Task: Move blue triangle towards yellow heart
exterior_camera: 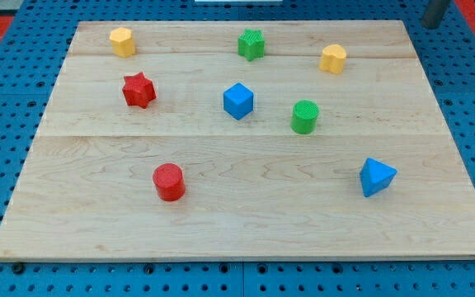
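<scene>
The green cylinder [304,116] stands mid-surface. The yellow heart [333,58] sits near the top edge, right of centre. The blue triangle [377,176] lies near the right edge, bare surface [221,223] between it and the heart. My tip [430,25], a plain rod with no claw to open or close, is beyond the top right corner, well apart from the triangle.

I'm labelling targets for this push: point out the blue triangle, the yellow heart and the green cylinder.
blue triangle [377,176]: camera view, front face.
yellow heart [333,58]: camera view, top face.
green cylinder [304,117]: camera view, side wall below its top.
</scene>
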Tool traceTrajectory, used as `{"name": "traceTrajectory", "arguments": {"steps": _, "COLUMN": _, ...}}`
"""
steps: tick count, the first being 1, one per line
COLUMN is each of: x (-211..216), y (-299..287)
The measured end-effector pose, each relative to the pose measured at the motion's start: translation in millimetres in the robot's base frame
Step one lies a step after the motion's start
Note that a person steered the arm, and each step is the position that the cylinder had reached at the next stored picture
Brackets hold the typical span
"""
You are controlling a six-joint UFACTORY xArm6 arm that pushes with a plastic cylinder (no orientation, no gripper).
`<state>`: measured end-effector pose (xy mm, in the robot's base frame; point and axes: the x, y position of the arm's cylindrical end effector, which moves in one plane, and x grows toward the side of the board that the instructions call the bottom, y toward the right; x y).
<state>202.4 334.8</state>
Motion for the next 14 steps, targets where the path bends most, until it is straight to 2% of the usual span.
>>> {"name": "traceTrajectory", "arguments": {"steps": 3, "x": 1, "y": 7}}
{"name": "traceTrajectory", "arguments": {"steps": 6, "x": 69, "y": 5}}
{"name": "traceTrajectory", "arguments": {"steps": 7, "x": 125, "y": 4}}
{"name": "traceTrajectory", "arguments": {"steps": 9, "x": 309, "y": -59}}
{"name": "traceTrajectory", "arguments": {"steps": 10, "x": 375, "y": -123}}
{"name": "traceTrajectory", "arguments": {"steps": 11, "x": 364, "y": -184}}
{"name": "traceTrajectory", "arguments": {"steps": 12, "x": 313, "y": -188}}
{"name": "traceTrajectory", "arguments": {"steps": 13, "x": 280, "y": -179}}
{"name": "traceTrajectory", "arguments": {"steps": 14, "x": 320, "y": -191}}
